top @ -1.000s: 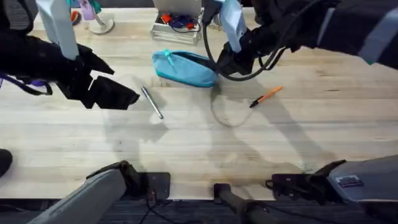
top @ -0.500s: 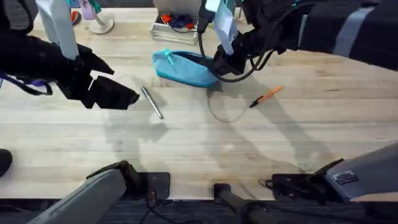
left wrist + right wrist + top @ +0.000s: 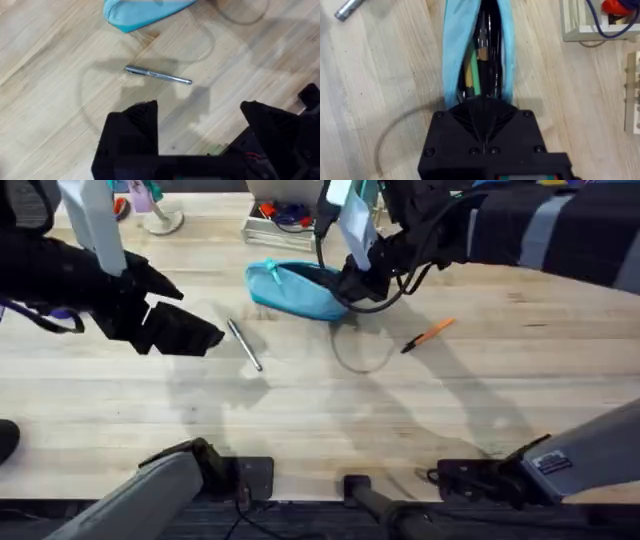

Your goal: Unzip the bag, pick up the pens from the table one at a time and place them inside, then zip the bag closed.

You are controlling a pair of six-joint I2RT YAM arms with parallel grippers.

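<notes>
Bag [image 3: 296,290] sits toward the far side of the table [image 3: 320,410], roughly in the middle, a turquoise pouch lying lengthwise with its zipper pulled open. From the right wrist camera you can look straight down the gap in the bag [image 3: 477,50] and see dark lining plus a few things already inside, something green and something yellowish. Right gripper [image 3: 350,286] is parked right at the near-right end of the pouch, and its fingers look pinched together with no fabric between them, tips at the open mouth on that end, touching it. Orange pen [image 3: 428,335] lies on the wood to the right of the bag, well apart from it, dark tip pointing back toward the robot's left. Silver pen [image 3: 244,344] lies in front of the bag on the left side, at a slant. Left gripper [image 3: 185,330] hangs just beside that silver pen, not touching it, jaws spread wide with nothing between them; the left wrist camera shows the silver pen [image 3: 158,75] lying out ahead of the two black fingers [image 3: 131,132].
</notes>
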